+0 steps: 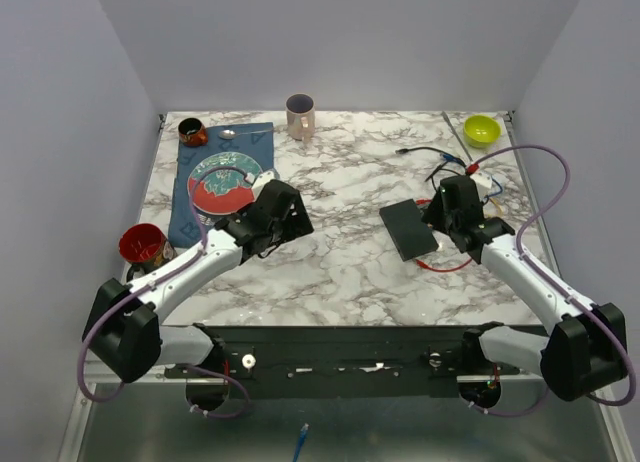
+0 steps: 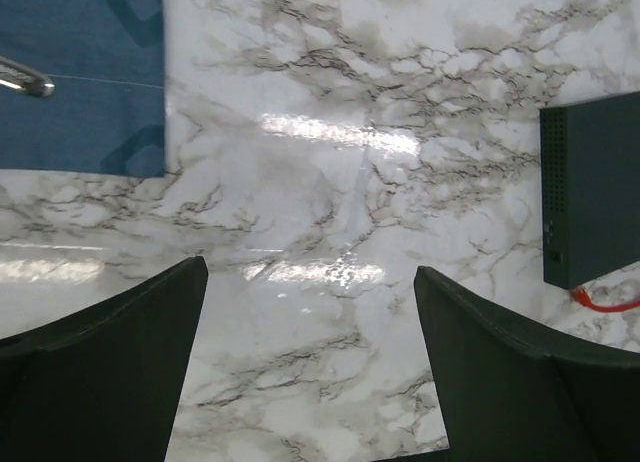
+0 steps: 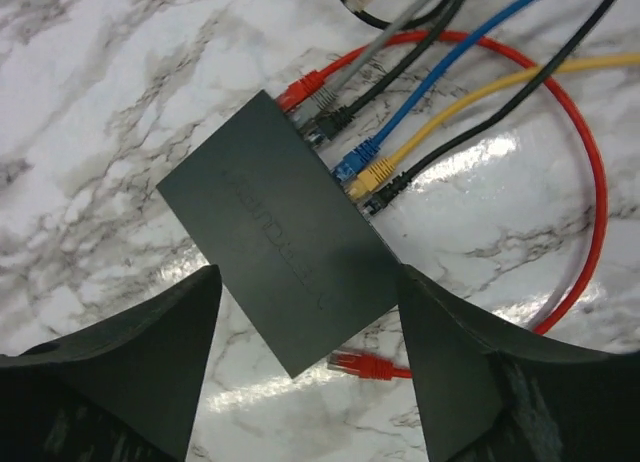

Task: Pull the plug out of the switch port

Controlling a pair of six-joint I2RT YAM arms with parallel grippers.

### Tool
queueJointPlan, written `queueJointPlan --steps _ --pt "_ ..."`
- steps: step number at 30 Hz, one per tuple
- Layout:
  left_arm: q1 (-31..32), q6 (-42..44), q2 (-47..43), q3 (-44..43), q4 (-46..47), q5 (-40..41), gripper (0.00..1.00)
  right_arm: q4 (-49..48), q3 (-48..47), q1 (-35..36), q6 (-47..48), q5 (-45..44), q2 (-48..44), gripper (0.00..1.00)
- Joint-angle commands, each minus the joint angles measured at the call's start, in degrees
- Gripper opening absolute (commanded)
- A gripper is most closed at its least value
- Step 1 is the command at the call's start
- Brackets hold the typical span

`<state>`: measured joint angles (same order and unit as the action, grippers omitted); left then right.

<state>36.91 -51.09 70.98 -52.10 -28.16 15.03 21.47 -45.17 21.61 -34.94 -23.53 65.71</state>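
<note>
1. our right gripper (image 3: 305, 312) is hovering wide open, empty, over the switch's (image 3: 275, 232) near end.
2. the switch is lying slantwise on the table (image 3: 100, 82), plugs (image 3: 355, 162) lining its far long edge.
3. our left gripper (image 2: 310, 312), open and empty too, is sitting well apart.

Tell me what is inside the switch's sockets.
Along one long edge of the switch, at least a red plug, a black plug, a blue plug and a yellow plug enter it. The sockets are hidden by the casing, so how deep each plug sits cannot be seen.
</note>
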Motion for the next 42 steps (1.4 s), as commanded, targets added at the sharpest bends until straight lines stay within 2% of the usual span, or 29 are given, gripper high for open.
queueJointPlan --steps 1,2,3,4,5,8,9,12,16,21,24,29,37,42 --pt "0.18 -3.05 7.82 -0.98 11.70 -11.67 0.80 2.52 0.25 -6.83 -6.28 6.90 3.19 0.54" --pt "0.36 -3.40 9.77 -2.03 11.99 -13.25 0.74 2.17 0.34 -7.97 -7.15 7.35 3.80 0.31" --pt "0.88 -3.66 11.79 -3.26 11.99 -13.88 0.54 1.56 0.34 -8.16 -7.16 7.71 5.11 0.22" --pt "1.15 -3.75 15.81 -5.97 11.64 -14.58 0.43 1.47 -0.09 -8.25 -7.34 7.62 5.74 0.14" --pt "1.41 -3.67 17.77 -7.30 11.47 -14.94 0.35 1.38 -0.44 -8.51 -7.42 7.71 6.44 0.02" --pt "2.99 -4.19 24.19 -11.88 10.50 -14.94 0.07 1.38 -1.67 -8.95 -7.43 7.80 10.48 0.01" --pt "3.43 -4.28 25.68 -12.85 10.32 -16.33 0.04 1.38 -1.85 -9.12 -7.34 7.71 11.36 0.01" --pt "5.54 -3.67 29.91 -16.54 10.32 -16.61 0.04 1.64 -1.24 -10.26 -7.86 8.67 14.26 0.01" --pt "7.21 -2.79 34.65 -20.05 12.24 -19.41 0.12 1.64 0.87 -10.97 -8.39 8.85 14.97 0.01" --pt "7.57 -3.75 37.73 -19.80 18.22 -24.33 0.21 1.11 1.14 -11.58 -6.64 8.06 15.93 0.01" --pt "8.00 -3.84 40.37 -21.37 19.11 -26.27 0.21 1.20 0.17 -12.29 -5.93 9.37 17.95 0.01" --pt "8.80 -2.44 44.15 -25.42 14.81 -26.45 0.20 0.59 0.17 -12.38 -5.75 12.80 22.70 0.01" --pt "8.97 -1.47 46.27 -26.57 13.31 -29.53 0.20 -2.66 2.19 -11.59 -6.63 22.73 20.51 0.01" --pt "8.89 -0.59 45.21 -26.39 12.17 -29.97 0.20 -4.16 2.28 -7.29 -9.62 28.09 18.84 0.01"
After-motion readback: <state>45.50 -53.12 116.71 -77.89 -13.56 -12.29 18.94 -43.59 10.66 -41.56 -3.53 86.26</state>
